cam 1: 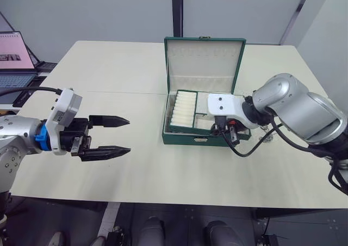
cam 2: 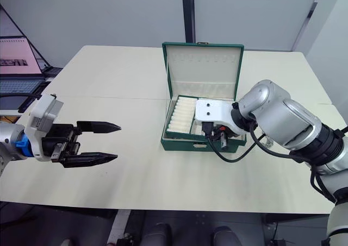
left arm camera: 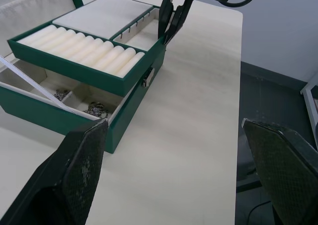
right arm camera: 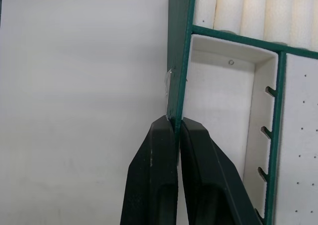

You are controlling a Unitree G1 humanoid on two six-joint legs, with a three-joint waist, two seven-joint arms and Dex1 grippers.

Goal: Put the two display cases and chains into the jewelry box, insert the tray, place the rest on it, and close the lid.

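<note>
Over the jewelry box on the desk: tray pinched by its rim in right pincer.
Below, half hidden, chains in compartments; lid upright; left pincer wide, empty.

Dark green jewelry box and tray (cream lining), black gripper.

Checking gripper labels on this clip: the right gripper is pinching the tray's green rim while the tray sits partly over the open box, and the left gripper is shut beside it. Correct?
Not quite. The left gripper is open, fingers spread, over bare table; the left eye view shows it. The right gripper does pinch the tray over the jewelry box.
</note>
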